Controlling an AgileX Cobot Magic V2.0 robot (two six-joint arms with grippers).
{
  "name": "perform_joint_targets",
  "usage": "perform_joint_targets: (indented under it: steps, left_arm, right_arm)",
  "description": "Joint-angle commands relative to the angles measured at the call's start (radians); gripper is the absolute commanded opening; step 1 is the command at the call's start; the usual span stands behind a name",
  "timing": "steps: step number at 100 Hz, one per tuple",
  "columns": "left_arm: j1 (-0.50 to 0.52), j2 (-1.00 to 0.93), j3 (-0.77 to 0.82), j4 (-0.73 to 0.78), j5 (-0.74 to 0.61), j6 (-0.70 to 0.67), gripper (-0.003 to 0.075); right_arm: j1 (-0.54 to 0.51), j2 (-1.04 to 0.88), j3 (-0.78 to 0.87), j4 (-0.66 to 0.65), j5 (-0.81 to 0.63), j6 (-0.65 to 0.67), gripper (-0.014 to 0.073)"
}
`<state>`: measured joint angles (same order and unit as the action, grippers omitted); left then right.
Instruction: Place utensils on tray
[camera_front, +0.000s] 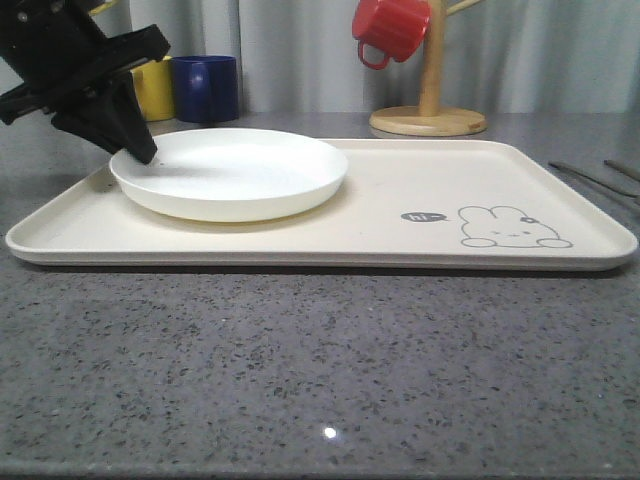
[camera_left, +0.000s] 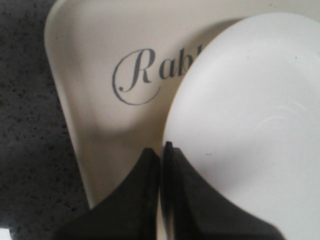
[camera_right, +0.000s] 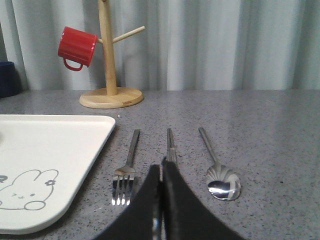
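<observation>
While the cream tray (camera_front: 400, 190) is seen across the middle of the front view, the utensils are laid on grey speckled stone countertop (camera_right: 270, 130) just beside its rounded corner in the right wrist view. Fork (camera_right: 126, 172), chopsticks (camera_right: 170, 145) and spoon (camera_right: 220, 175) are lined up side by side, slightly apart, handles pointing toward the upper frame. All are slim, shiny silver metal: four tines on the fork, flat straight sticks, an oval mirror-like bowl on the spoon. A low rim, a grey bunny drawing (camera_front: 512, 228) and cursive script (camera_left: 150, 75) are shown on the smooth matte tray.

The right gripper (camera_right: 161, 172) is seen at bottom centre, black fingers pressed together, tips over the near end of the chopsticks; contact cannot be told. The left gripper (camera_left: 161, 152) is seen with fingers closed on the rim of the round white plate (camera_front: 235, 170), which is held over the tray's left part.

At the upper frame of the front view, a red mug (camera_front: 392, 28) is hung on a wooden stand (camera_front: 430, 110), and yellow (camera_front: 155, 88) and blue (camera_front: 207, 87) mugs are stood before pale curtains.
</observation>
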<state>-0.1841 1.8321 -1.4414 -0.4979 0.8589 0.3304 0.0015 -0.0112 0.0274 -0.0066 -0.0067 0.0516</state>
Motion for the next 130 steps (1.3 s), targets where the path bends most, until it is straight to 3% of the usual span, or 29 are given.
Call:
perform_joint_targets:
  steps: [1,20,37,47,96,130]
  left_arm:
    - [-0.009,-0.036,-0.034,-0.025,-0.021,-0.007,-0.0017]
    - [-0.009,-0.034,-0.034,-0.013,-0.017,-0.007,0.0013]
    - [-0.009,-0.034,-0.036,-0.013,-0.019,-0.007,0.0223]
    - [-0.009,-0.042,-0.038,-0.013,-0.034,-0.007,0.0291]
    - [-0.005,-0.322,-0.021,0.065,-0.178,-0.007,0.0287]
    - [-0.005,-0.724,0.346,0.131,-0.492,-0.007,0.0287]
  right_arm:
    - [-0.005,-0.018,-0.017,0.000,-0.084,-0.008,-0.0068]
    - [-0.005,-0.018,-0.017,0.000,-0.084,-0.008,-0.0068]
    - [-0.005,-0.018,-0.017,0.000,-0.084,-0.008,-0.0068]
    - [-0.005,-0.018,-0.017,0.000,-0.084,-0.008,-0.0068]
    - [-0.005,-0.018,-0.017,0.000,-0.084,-0.008,-0.0068]
    - [-0.005,-0.018,-0.017,0.000,-0.084,-0.008,-0.0068]
